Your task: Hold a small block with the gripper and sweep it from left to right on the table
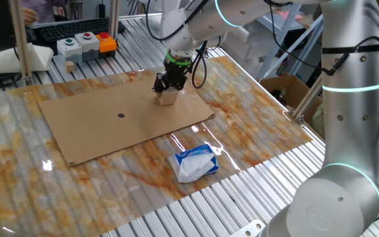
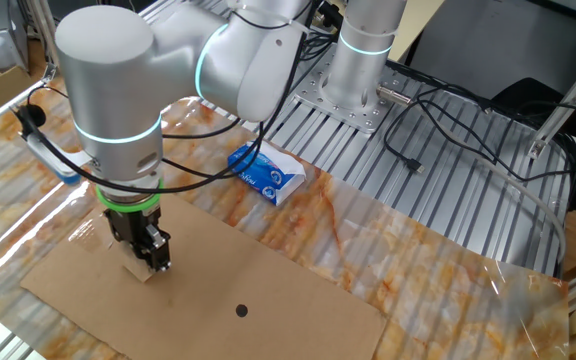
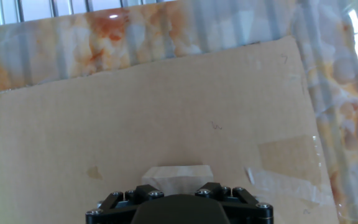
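Note:
The small pale tan wooden block [image 1: 167, 97] sits on the brown cardboard sheet [image 1: 110, 118], held between the black fingers of my gripper [image 1: 168, 87], which has a green ring above it. In the other fixed view the block [image 2: 140, 268] shows under the gripper [image 2: 151, 255] near the cardboard's left part. In the hand view the block [image 3: 176, 176] sits between the jaws at the bottom edge, resting on the cardboard [image 3: 166, 112]. The gripper is shut on the block. The marbled table [image 1: 255, 112] lies under the cardboard.
A white-and-blue tissue pack [image 1: 194, 163] lies on the table in front of the cardboard, also seen in the other fixed view [image 2: 266, 173]. A button box [image 1: 84, 43] stands at the back. The arm's base [image 2: 358, 60] and cables [image 2: 438, 130] sit on the ribbed slats.

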Controlling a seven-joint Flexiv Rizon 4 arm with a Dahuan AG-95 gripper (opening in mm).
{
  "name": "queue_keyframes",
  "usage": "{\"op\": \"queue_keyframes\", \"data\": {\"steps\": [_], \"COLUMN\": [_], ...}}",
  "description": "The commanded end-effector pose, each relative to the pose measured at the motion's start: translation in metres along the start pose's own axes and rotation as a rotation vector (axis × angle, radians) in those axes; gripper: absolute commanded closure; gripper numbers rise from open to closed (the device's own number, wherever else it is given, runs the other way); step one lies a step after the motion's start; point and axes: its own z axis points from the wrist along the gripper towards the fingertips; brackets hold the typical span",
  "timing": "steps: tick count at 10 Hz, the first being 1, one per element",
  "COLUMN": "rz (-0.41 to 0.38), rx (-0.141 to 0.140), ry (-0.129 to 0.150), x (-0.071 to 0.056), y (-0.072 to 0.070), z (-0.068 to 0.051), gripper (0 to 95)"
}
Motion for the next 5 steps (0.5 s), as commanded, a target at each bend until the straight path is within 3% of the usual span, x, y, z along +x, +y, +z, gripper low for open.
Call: {"op": "queue_keyframes", "data": {"steps": [1, 5], "rz": [0.005, 0.024], "rx": [0.0, 0.006], "ry": [0.004, 0.006], "x": [0.0, -0.001], "y": [0.002, 0.016], "z": [0.002, 0.001], "gripper": [95.0, 95.0]}}
